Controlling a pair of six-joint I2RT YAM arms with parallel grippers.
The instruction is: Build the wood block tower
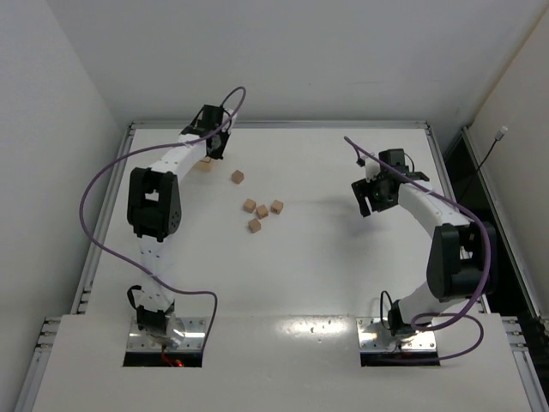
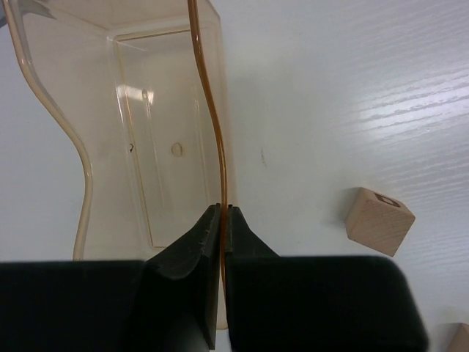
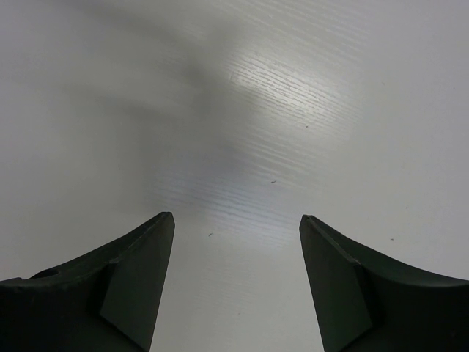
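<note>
Several small tan wood blocks lie loose on the white table: one (image 1: 238, 177) apart just behind and left of the others, which lie in a cluster (image 1: 262, 211) near the middle. No tower stands. My left gripper (image 1: 208, 153) is shut on the thin side wall of a translucent tan open box (image 2: 146, 147), pinched between the fingertips (image 2: 222, 209). One block (image 2: 379, 220) lies to the right of that box, and the corner of another (image 2: 460, 339) shows at the frame's edge. My right gripper (image 1: 369, 201) is open and empty (image 3: 236, 218) over bare table, well right of the blocks.
The tan box (image 1: 203, 164) sits at the far left, mostly hidden under my left gripper. Raised rails border the table (image 1: 343, 283) at the back and sides. Purple cables loop off both arms.
</note>
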